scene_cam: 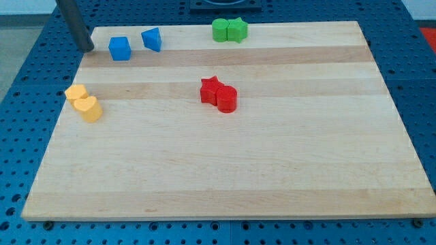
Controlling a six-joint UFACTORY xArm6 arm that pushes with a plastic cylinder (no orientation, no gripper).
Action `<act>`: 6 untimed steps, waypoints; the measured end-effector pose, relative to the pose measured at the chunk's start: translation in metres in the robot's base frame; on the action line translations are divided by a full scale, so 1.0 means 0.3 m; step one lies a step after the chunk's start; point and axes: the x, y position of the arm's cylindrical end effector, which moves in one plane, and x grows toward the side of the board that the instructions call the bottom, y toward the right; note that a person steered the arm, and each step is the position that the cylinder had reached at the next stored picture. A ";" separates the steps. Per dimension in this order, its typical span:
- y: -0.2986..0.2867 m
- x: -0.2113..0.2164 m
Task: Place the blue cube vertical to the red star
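The near half of the desk [225, 184], a pale wooden board on a blue perforated base [27, 102], carries nothing I can point to. Going farther in, two yellow blocks lie at the view's left edge: a yellow heart-like block [89, 109] nearer, and a yellow hexagonal block [75, 92] touching it just behind. Near the middle, the red cylinder [227, 99] touches the red star [211, 89], the star slightly farther and to the view's left.

Farther still, at the view's top left, the blue cube [120, 48] stands upright on the board, well apart from the red star and up-left of it. Just beside it to the view's right is a tilted blue wedge-like block [152, 39], not touching. My tip [88, 49] sits at the board's left edge, near the blue cube on its left side, with a small gap between them; it touches no block. There is no pincer on this arm, only the straight dark rod, so it holds nothing.

At the far edge, two green blocks [229, 30] sit pressed together; their shapes are hard to make out.
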 end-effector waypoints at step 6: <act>0.325 -0.001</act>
